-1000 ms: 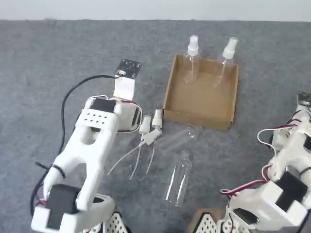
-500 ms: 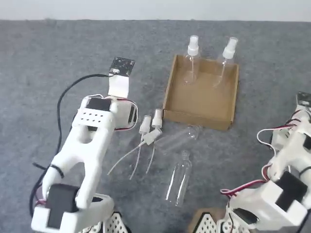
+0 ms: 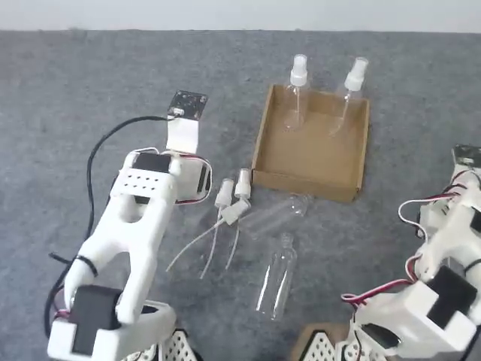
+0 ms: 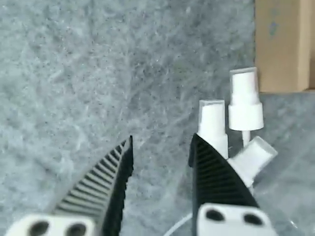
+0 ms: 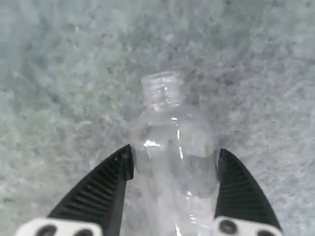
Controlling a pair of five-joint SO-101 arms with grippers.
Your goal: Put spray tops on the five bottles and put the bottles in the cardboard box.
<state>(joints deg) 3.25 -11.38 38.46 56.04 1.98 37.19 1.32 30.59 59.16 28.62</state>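
**Right jaws astride a bottle, left jaws half open beside the spray tops**

Nearest you, your right gripper [image 5: 174, 150] has its ribbed black fingers [image 5: 106, 189] part open on either side of a clear plastic bottle [image 5: 170, 123]. The bottle is round-shouldered, and its threaded open neck points away from the wrist, with grey short-pile carpet [image 5: 59, 73] behind it. Your left gripper [image 4: 161, 140] is about half open and holds nothing. Carpet shows between its jaws, and one jaw tip sits just beside the closest of three white plastic spray tops [image 4: 213, 120].

In the high view, a second uncapped bottle [image 3: 276, 274] lies on its side between the two arms. A third uncapped bottle [image 3: 284, 209] lies beyond it, near the box's front wall. The spray tops cluster on the left arm's side of those bottles, touching or nearly so. Their thin dip tubes [image 3: 199, 252] trail back toward the arm bases.

Farther off sits the shallow brown cardboard box [image 3: 304, 179], square-edged and open-topped. Two capped clear bottles [image 3: 297, 94] stand upright inside against its far wall, apart from each other. The box floor in front of them is bare card, which gives you room there. Carpet runs wide on the left arm's outer side and beyond the box.
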